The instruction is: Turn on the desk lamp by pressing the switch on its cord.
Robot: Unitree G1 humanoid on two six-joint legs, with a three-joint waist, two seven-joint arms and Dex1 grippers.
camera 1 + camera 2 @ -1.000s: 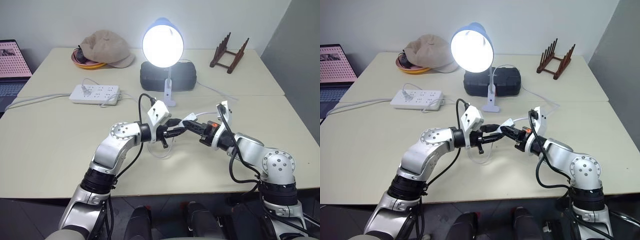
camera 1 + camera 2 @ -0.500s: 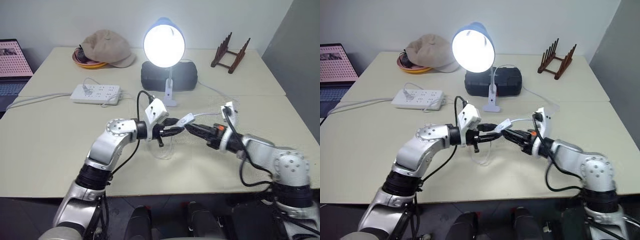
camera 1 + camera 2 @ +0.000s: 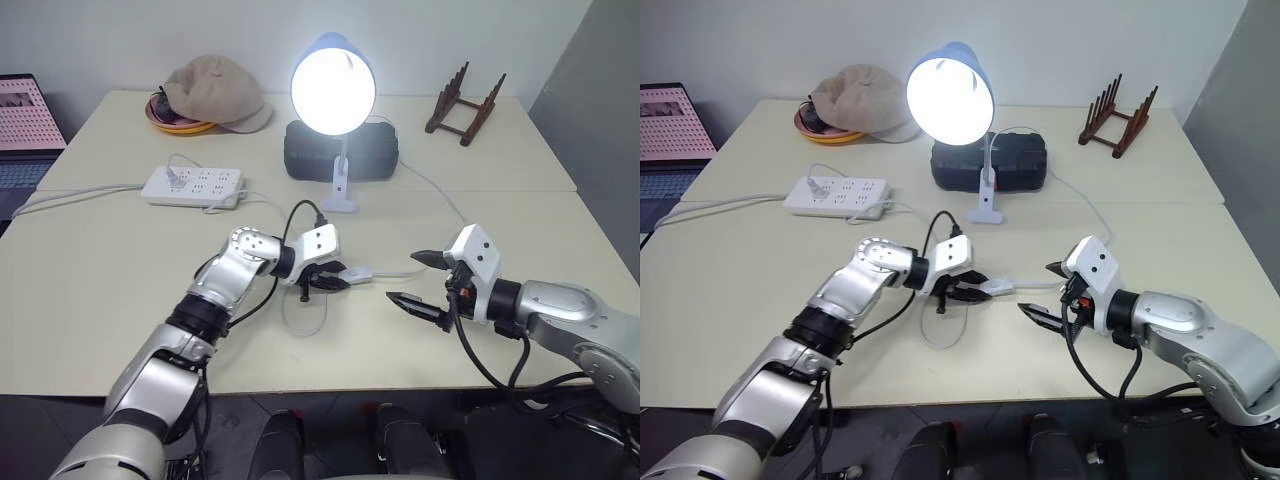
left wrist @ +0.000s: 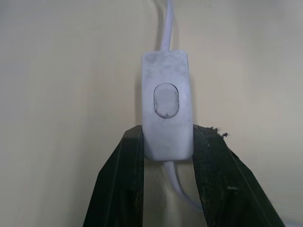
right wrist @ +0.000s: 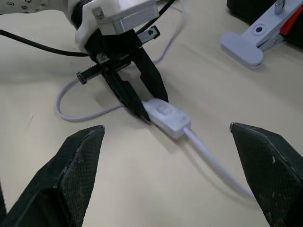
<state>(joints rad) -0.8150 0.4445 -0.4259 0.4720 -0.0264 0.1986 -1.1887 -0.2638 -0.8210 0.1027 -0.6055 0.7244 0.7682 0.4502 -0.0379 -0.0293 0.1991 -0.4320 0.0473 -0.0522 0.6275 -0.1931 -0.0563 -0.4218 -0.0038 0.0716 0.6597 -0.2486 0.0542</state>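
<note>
Scene evenly bright; the desk lamp [image 3: 333,85] is lit, its bulb blown out to white glare. Soft shadows under the arms on the table [image 3: 100,270]. Left wrist view slightly soft and grainy.

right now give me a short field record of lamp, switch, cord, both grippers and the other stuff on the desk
lamp: desk lamp lit, clip base on the table
switch: switch low over the table, button facing up
cord: cord runs from both ends of the switch, loops on the table
left gripper: left gripper, jaws one on each side of the switch
right gripper: right gripper, jaws wide open, apart from the switch
other: power strip, cap, wooden rack, black case
</note>
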